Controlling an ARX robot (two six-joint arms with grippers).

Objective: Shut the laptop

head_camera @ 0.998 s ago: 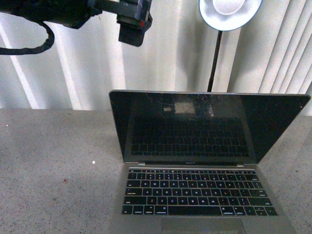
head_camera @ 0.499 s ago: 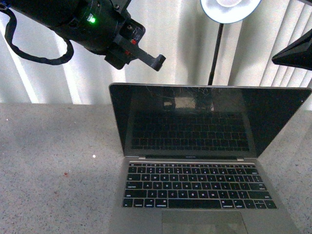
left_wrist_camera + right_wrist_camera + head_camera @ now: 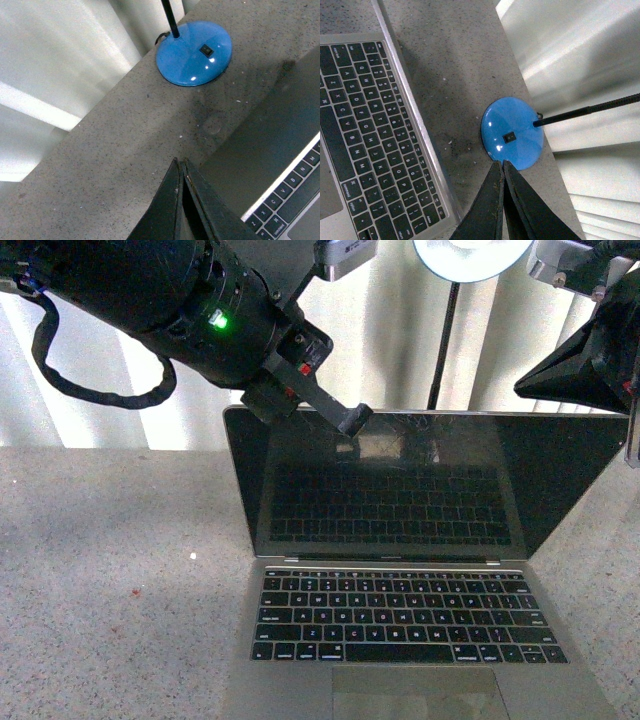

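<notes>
The grey-silver laptop [image 3: 400,570] stands open on the table, its scratched black screen upright and its black keys facing me. My left gripper [image 3: 353,422] is shut and empty, its tip at the screen's top edge, left of the middle. In the left wrist view the shut gripper [image 3: 179,162] hovers over the table beside the laptop [image 3: 280,150]. My right gripper [image 3: 545,380] is shut and empty, high above the screen's right corner. In the right wrist view it [image 3: 501,164] hangs over the lamp base, with the laptop's keyboard [image 3: 370,130] to one side.
A desk lamp stands behind the laptop: white head [image 3: 470,260], black stalk [image 3: 438,360], blue round base [image 3: 194,52] [image 3: 512,134]. White vertical blinds [image 3: 120,400] close the back. Speckled grey tabletop [image 3: 110,580] lies left of the laptop.
My left arm has come down and to the right, bringing its shut tip to the screen's top edge. My right arm has come further into view at the upper right.
</notes>
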